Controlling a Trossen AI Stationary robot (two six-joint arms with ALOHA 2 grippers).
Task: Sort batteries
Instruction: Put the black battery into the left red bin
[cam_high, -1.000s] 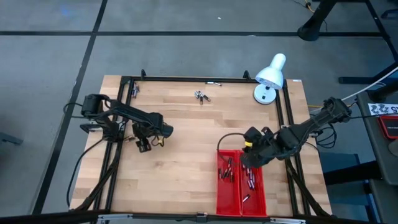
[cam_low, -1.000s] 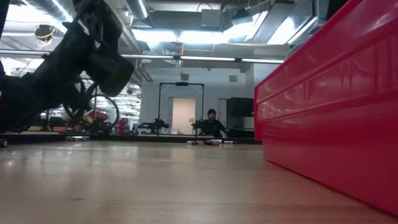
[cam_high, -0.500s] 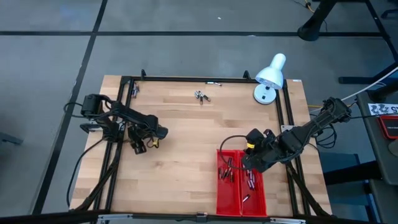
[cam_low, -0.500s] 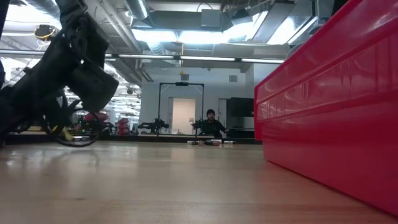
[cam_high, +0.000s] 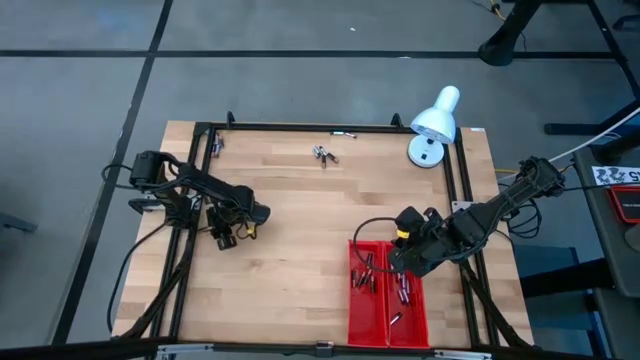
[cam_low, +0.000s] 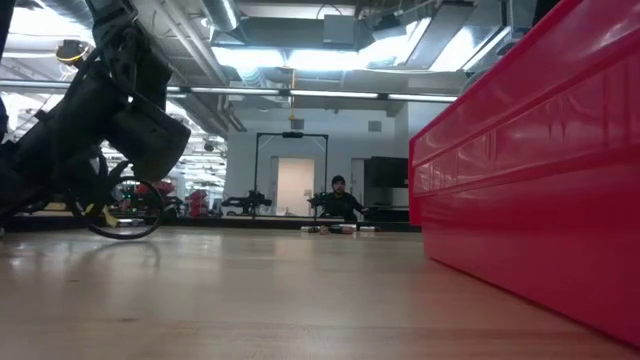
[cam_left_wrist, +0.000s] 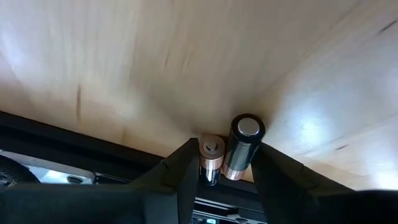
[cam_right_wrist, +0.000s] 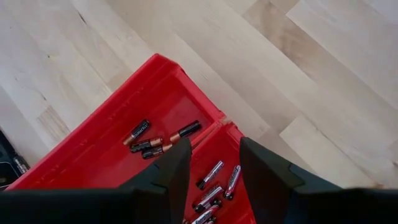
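High view: the red tray (cam_high: 360, 318) sits at the near edge of the bench (cam_high: 300, 215), and everything else is placed from it. The right gripper (cam_high: 400, 262) hovers over the tray's far end, above the divider between its two compartments. Sorted batteries (cam_high: 364, 274) lie in both compartments. The left gripper (cam_high: 231, 229) is well apart from the tray, low at the bench's left rail. A few loose batteries (cam_high: 324, 154) lie far from the tray near the bench's back edge, with a white lamp (cam_high: 434, 122) at the back corner on the tray's side.

Low view: the tray's red wall (cam_low: 530, 170) fills the right; the left arm (cam_low: 110, 120) looms close at the upper left.

Left wrist view: the left gripper (cam_left_wrist: 229, 169) has two cells between its fingers, a copper-topped battery (cam_left_wrist: 210, 158) and a same-size dark one turned end for end, side by side, the jaws close on either flank. I cannot tell whether they pinch yet.

Right wrist view: the right gripper (cam_right_wrist: 214, 165) is spread with nothing between its fingers, above the tray's divider (cam_right_wrist: 208, 134), with batteries on either side.

Risk, as I judge it: squeezing two like cells at once may grip only one, so the other could slip out in transit.
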